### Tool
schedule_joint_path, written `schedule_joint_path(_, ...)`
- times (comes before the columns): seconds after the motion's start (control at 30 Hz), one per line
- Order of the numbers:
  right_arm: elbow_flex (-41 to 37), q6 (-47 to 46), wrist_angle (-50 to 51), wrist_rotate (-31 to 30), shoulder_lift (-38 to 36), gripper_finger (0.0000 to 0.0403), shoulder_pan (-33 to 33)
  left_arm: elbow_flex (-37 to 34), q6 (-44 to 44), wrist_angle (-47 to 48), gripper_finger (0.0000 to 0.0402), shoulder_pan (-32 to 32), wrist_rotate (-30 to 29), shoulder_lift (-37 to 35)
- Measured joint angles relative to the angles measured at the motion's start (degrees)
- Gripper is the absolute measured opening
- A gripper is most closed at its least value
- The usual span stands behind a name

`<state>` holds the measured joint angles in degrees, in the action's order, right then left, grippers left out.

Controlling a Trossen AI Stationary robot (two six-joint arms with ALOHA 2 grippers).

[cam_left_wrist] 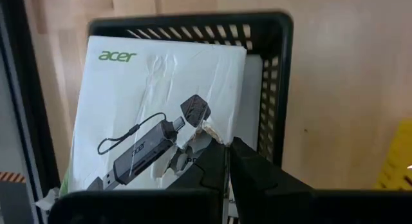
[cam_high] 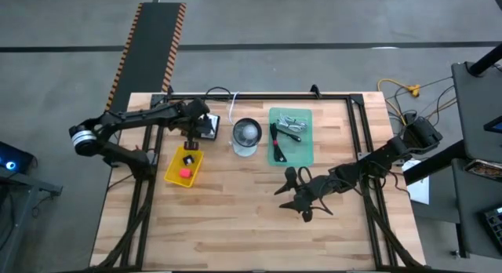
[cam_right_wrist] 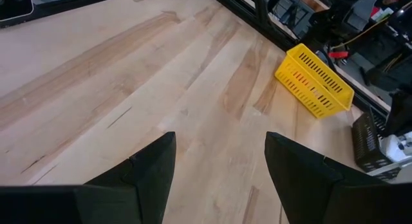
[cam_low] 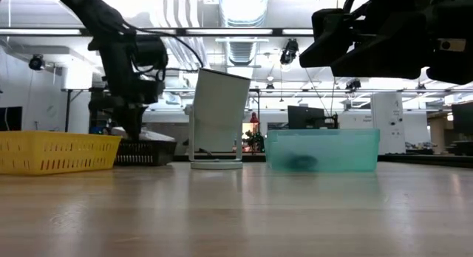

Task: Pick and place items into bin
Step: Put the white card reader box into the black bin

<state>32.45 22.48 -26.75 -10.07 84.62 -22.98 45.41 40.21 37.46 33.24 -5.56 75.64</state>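
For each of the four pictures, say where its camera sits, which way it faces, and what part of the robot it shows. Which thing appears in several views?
High: overhead, facing down; both arms.
Low: at table height, facing across; arms above.
Left wrist: above the black basket; shut left hand.
Right wrist: over bare table; open right hand.
Shared: yellow basket.

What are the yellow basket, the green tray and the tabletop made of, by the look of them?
The yellow basket looks like moulded plastic: bright, even colour, slotted walls. The green tray seems translucent plastic, since dark contents show through its wall. The tabletop looks like light wood with a smooth finish: joined planks and grain lines show.
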Motion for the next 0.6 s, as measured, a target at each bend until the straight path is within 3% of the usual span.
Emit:
schedule_joint_path(0.43,0.00,-1.09,-0.02,0.00,0.00,0.0224,0.00,-0.02,-3.79,0.69,0.0001,1.67,1.62,2.31)
schedule_joint_path(0.6,0.00,-1.09,-0.03,0.00,0.00,0.0224,0.00,0.17,-4.76,0.81,0.0036,1.67,1.59,2.11)
